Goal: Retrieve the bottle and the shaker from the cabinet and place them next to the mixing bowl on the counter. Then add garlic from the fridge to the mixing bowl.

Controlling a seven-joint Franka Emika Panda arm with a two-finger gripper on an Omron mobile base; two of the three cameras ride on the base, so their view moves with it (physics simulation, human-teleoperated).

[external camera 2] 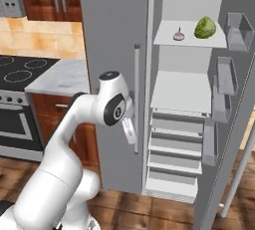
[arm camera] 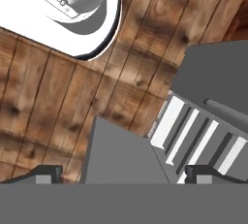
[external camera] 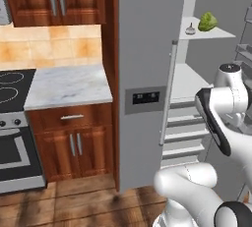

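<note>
A simulated kitchen is shown: a wooden plank floor (arm camera: 58,97), a stretch of the counter (external camera: 66,86) beside a black stove (external camera: 12,118), and the fridge (external camera 2: 112,30) standing with one door swung open so that its white shelves are exposed. The gripper (arm camera: 123,172) is pointed down at the floor in front of the fridge's lower drawers (arm camera: 193,136), its jaws spread to their full width and nothing held between them. The garlic (external camera 2: 179,35) sits high above the gripper, on the upper shelf (external camera 2: 164,39) inside the fridge, just beside a green leafy vegetable (external camera 2: 206,27) and apart from it. The door appears to have been left open so the shelf can be reached. A rise and a forward reach are judged to be needed next, with the jaws kept wide for the small bulb; the vegetable beside it could be knocked.
</note>
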